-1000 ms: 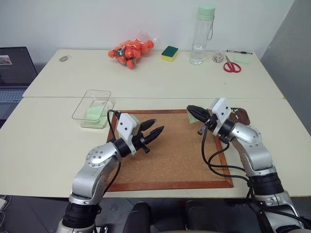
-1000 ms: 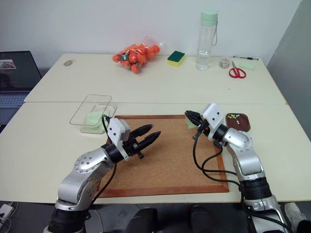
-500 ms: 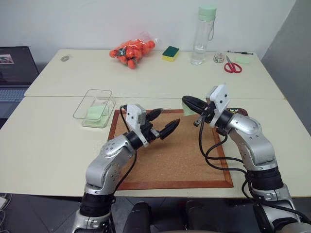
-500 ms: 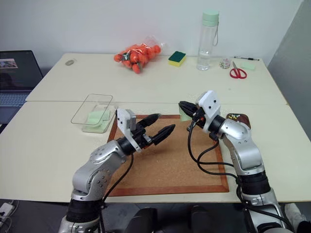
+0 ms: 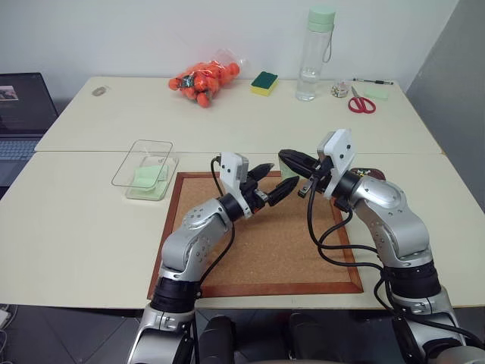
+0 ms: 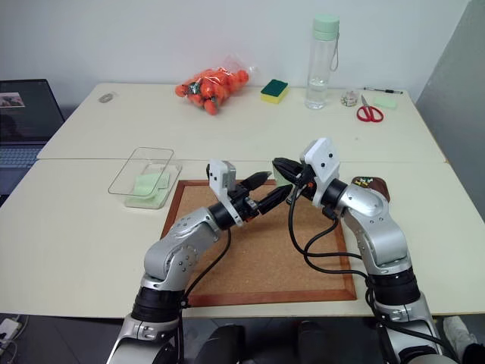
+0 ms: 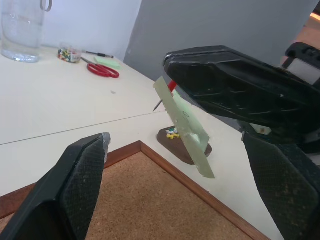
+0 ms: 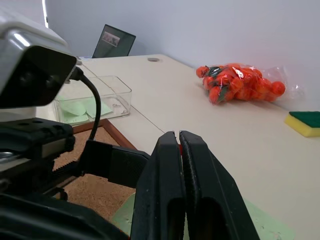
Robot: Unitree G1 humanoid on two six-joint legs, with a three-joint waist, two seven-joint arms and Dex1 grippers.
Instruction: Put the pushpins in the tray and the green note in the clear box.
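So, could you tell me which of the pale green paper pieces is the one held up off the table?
The green note pinched in the shut right gripper, above the cork board. The other green slips lie flat in the clear box.

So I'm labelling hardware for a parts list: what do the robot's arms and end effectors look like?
Both arms have rounded silver-grey shells with black joint sections. Each wrist carries a white boxy camera housing, and loose black cables loop along the forearms. The left end effector and right end effector each have two tapered black fingers with finely textured pads.
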